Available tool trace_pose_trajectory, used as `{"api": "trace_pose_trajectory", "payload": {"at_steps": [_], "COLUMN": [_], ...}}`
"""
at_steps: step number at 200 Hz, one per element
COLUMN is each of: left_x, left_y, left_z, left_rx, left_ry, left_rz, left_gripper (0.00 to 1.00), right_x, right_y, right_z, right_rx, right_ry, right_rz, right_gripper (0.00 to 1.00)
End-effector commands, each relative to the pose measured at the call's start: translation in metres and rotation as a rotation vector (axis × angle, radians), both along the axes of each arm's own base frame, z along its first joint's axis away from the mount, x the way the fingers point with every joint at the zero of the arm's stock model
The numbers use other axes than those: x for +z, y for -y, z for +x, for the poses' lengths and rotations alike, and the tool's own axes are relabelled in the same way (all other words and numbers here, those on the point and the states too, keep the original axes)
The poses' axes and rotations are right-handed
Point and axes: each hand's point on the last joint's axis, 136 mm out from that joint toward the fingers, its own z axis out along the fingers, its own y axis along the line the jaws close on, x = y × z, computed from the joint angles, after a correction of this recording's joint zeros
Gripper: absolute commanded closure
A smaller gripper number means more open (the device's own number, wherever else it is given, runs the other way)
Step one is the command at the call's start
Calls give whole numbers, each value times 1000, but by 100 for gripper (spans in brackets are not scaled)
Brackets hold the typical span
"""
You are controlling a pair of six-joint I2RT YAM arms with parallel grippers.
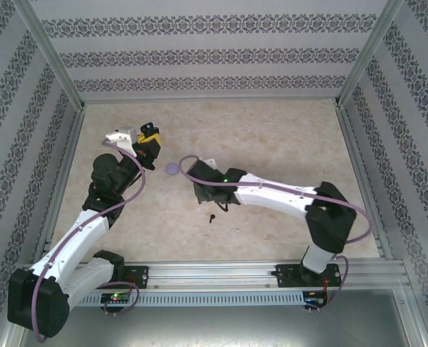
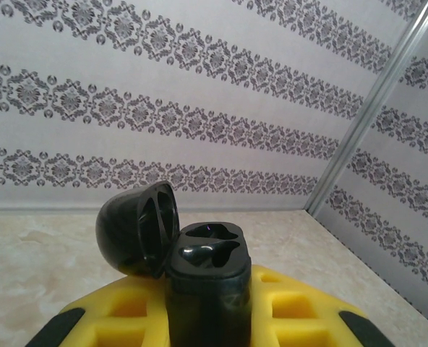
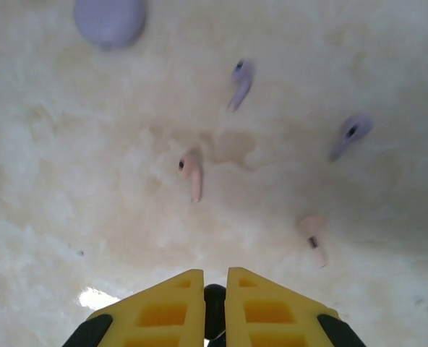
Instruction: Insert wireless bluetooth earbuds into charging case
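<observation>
The pale marbled table carries a round lilac case near its middle and a small black earbud closer to the arm bases. Two lilac earbuds and two pale pink earbuds lie scattered apart on it.

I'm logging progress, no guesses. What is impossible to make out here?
Right wrist view: dark item visible between the right end effector's fingertips; fingers and bottom edge hide its shape.
Left wrist view: black case wells; gloss and darkness obscure whether a bud is seated.
</observation>
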Motion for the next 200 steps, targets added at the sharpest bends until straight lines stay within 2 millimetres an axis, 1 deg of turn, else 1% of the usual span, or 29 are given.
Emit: {"api": "trace_pose_trajectory", "payload": {"at_steps": [1, 7, 35, 60, 86, 100, 136, 151, 174, 200], "left_x": [10, 9, 8, 11, 9, 11, 15, 12, 10, 11], "left_y": [14, 17, 30, 47, 66, 78, 104, 115, 131, 145], "left_z": [-10, -12, -16, -28, -34, -38, -40, -37, -29, -19], "left_rx": [-79, -98, -170, -251, -348, -403, -501, -541, -573, -595], "left_ry": [44, 51, 88, 219, 261, 294, 363, 373, 398, 431], "left_rz": [53, 66, 123, 180, 238, 268, 301, 299, 285, 267], "left_gripper": [100, 100, 100, 100, 100, 100, 100, 100, 100, 100], "right_x": [51, 60, 116, 163, 204, 223, 258, 270, 279, 280], "right_y": [13, 16, 28, 36, 40, 41, 42, 41, 38, 36], "right_z": [18, 21, 34, 42, 45, 46, 46, 45, 42, 38], "right_rx": [40, 44, 80, 119, 167, 188, 239, 269, 318, 376], "right_ry": [140, 160, 285, 391, 501, 555, 672, 719, 770, 809], "right_rz": [53, 69, 181, 292, 384, 422, 489, 510, 530, 558], "right_gripper": [88, 88, 88, 88, 88, 88, 88, 88, 88, 89]}}
